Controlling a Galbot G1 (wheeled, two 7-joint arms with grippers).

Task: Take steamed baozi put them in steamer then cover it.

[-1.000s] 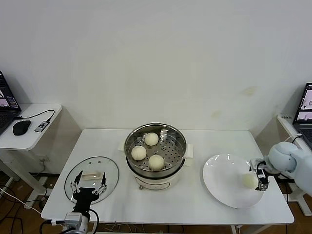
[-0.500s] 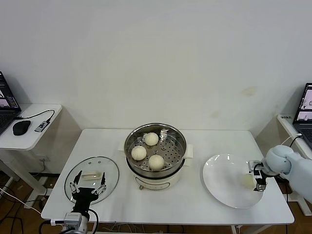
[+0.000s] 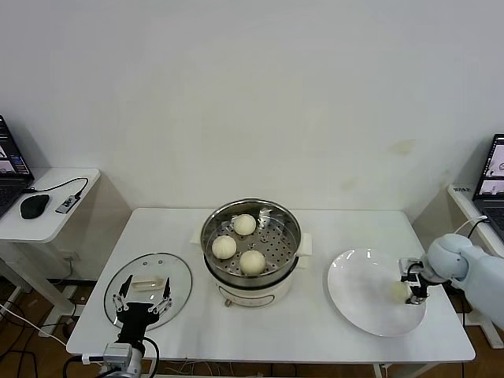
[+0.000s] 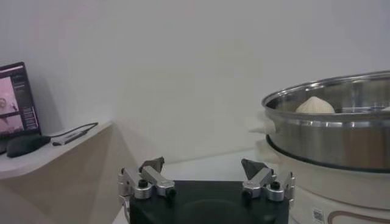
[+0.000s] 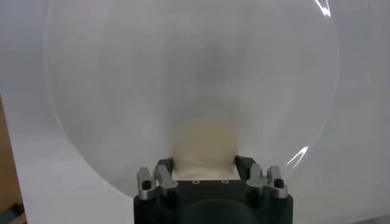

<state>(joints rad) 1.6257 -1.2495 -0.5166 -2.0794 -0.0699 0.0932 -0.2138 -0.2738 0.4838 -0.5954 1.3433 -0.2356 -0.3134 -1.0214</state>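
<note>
Right pincer sits low over the far right part of the white plate, its fingers closed against the sides of the last baozi. The right wrist view shows the bun wedged between the two pads, so the grip looks set for lifting. It takes the bun from the sides, probably because the soft dough would squash under a push from above, and the plate gives a flat surface to close down onto.

Left of the plate, the steamer stands open in the middle of the bench, with three buns already on its perforated tray. A bare patch at the tray's right side leaves room for the fourth.

Further left, the cover lies flat on the bench with its handle up. The left pincer hovers at the cover's near edge, jaws spread wide, apparently waiting to pick it up once the pot is full.
</note>
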